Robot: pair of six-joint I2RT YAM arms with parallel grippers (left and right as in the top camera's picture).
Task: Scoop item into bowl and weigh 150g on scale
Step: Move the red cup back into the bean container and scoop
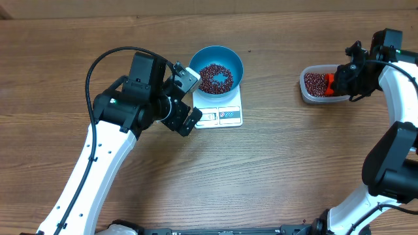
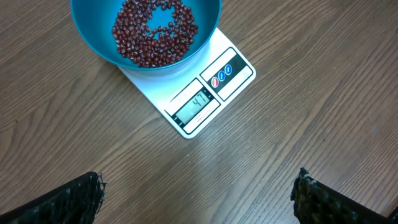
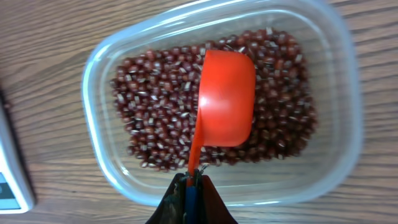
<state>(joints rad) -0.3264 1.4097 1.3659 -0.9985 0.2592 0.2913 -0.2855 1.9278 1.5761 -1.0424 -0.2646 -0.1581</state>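
From above, the blue bowl point(image 1: 235, 57) sits on the white scale point(image 1: 225, 116) with a ring of beans point(image 1: 215, 78) inside, and the left gripper point(image 1: 191, 99) is just beside it. Its wrist view shows its fingers point(image 2: 68, 202) spread wide over the table point(image 2: 298, 124). The right wrist view shows the right gripper point(image 3: 191, 185) pinching the red scoop point(image 3: 225, 99) by its handle, over more beans in the clear tub point(image 3: 339, 124).

White arm links point(image 1: 98, 163), black joint housings point(image 1: 127, 104), looping black cable point(image 1: 104, 57) on left arm, black textured tool fingers point(image 2: 62, 202)

Overhead straight down; left wrist over scale point(image 2: 198, 104), bowl point(image 2: 90, 31); right wrist close over tub point(image 3: 102, 155)
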